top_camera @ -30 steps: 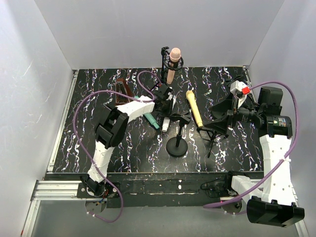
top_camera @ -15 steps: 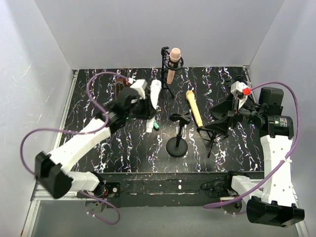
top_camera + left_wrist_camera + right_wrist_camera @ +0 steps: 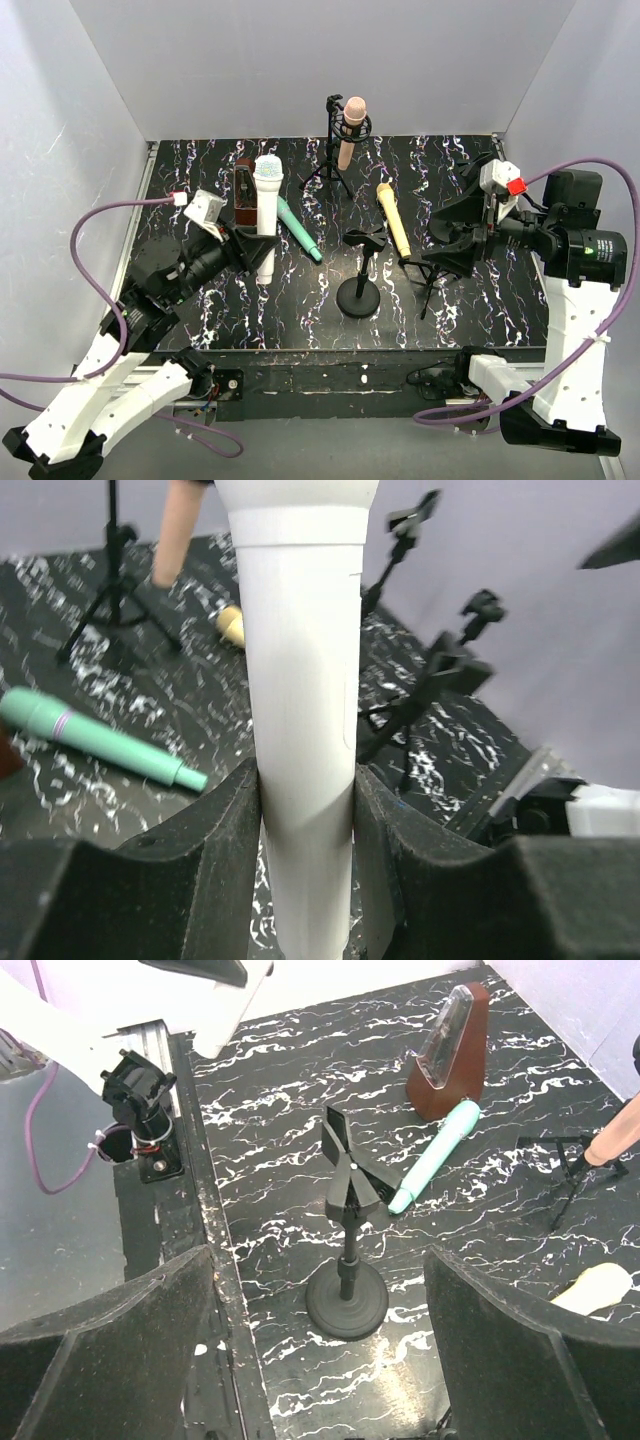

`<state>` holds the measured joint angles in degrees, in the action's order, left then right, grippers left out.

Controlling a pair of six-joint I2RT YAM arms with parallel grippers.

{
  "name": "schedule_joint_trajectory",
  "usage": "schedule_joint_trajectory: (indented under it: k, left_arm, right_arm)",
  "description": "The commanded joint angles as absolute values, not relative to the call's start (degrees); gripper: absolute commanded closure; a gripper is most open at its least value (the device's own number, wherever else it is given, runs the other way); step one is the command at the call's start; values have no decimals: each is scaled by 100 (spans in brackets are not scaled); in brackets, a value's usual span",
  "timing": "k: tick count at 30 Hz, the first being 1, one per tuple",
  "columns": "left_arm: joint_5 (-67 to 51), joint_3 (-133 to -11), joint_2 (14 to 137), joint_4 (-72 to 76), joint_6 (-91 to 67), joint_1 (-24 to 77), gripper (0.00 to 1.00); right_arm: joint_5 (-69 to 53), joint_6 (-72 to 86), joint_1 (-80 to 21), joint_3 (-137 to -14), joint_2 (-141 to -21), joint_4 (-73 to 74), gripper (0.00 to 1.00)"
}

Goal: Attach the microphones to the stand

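While the left end effector (image 3: 247, 250) grips the white microphone (image 3: 266, 215) upright over the desk (image 3: 185, 170), the teal microphone (image 3: 300, 232) lies between it and the round-base stand (image 3: 358, 296), and the right end effector (image 3: 455, 245) hangs open.

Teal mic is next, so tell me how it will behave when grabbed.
The teal mic lies flat and looks round, so a nudge would probably roll it. It looks rigid, so it should lift without bending. Its smooth, tapering body might slip in a loose grip.
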<state>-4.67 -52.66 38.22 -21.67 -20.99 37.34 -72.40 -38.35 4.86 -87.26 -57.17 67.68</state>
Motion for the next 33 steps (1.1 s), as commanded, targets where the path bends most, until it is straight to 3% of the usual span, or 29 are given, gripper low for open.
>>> schedule_joint_trajectory:
  k: [1,16,19,26,33]
  left_arm:
    - [-1483,-5660,3823,-1994,-1443,3718,100]
    - [-3339,-5212,3805,-1425,-993,3718,100]
    - [-3550,-5203,3990,-1354,-923,3727,100]
    - [-3981,-4940,4368,-801,-976,3726,100]
    - [-3973,-4526,4447,-316,-642,3718,100]
  right_arm:
    - [-7549,-4227,518,-9079,-5774,7356,8]
    - [-7673,-5097,291,-9580,-6231,8015,7]
    - [-7568,-5395,18,-9536,-6345,8112,7]
    - [-7172,-7671,-703,-9632,-6863,9158,5]
    - [-7093,-7612,-1080,-9835,-7549,8886,6]
